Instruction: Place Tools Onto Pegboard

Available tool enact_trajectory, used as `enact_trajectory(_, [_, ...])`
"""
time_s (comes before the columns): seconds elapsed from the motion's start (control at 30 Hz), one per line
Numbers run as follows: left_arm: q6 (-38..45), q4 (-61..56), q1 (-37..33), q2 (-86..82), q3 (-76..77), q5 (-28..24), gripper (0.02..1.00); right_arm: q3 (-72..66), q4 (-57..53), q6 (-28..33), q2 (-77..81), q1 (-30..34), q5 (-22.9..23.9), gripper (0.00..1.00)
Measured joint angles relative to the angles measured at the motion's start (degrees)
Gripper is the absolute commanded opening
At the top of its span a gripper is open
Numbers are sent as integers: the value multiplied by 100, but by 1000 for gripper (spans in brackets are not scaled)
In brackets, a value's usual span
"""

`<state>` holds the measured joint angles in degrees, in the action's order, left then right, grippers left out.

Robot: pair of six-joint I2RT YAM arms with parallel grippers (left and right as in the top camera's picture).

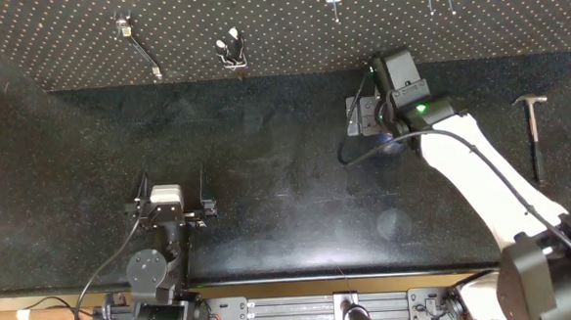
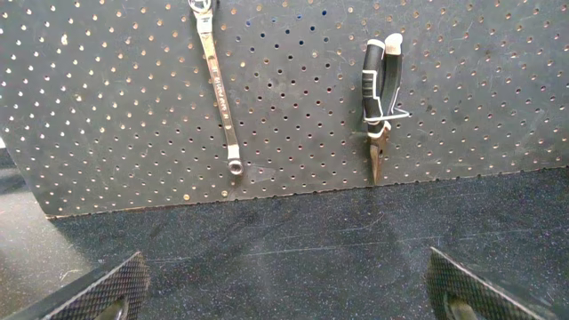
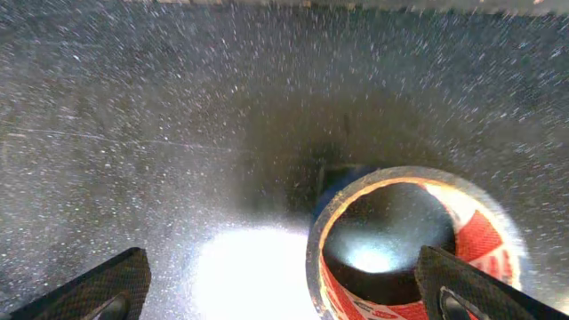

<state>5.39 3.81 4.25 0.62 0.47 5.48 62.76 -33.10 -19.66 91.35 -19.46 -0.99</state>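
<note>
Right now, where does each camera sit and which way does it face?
Top view: overhead, looking down on table and pegboard; left arm and right arm reach up from the bottom edge.
Left wrist view: on the left wrist, facing the pegboard's wrench and pliers; left gripper open.
Right wrist view: on the right wrist, looking down at the tape; right gripper open.
Shared: top and left wrist both show wrench and pliers.

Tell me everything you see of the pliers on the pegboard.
The pliers hang upright on the pegboard, handles up, nose down. The handles are black and pale grey, rubbery-looking; the long, narrow metal nose is closed. A thin wire hook around the handles holds them. The tip ends just above the board's lower edge, clear of the table. The wrench hangs apart beside them.
</note>
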Motion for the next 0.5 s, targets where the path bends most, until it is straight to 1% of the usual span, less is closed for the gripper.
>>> enact_trajectory(0.13, [0,0,0,0,-2,0,996,0,122,-129,520,0,0,978])
enact_trajectory(0.17, [0,0,0,0,-2,0,996,0,122,-129,605,0,0,737])
enact_trajectory(0.2, [0,0,0,0,-2,0,996,0,133,-131,730,0,0,443])
enact_trajectory(0.23, [0,0,0,0,-2,0,996,0,136,-173,804,0,0,187])
enact_trajectory(0.27, [0,0,0,0,-2,2,996,0,111,-188,925,0,2,80])
enact_trajectory(0.43, [0,0,0,0,-2,0,996,13,24,-232,846,0,50,75])
enact_trajectory(0.5, [0,-2,0,-4,0,2,996,-11,271,-232,-105,-7,92,77])
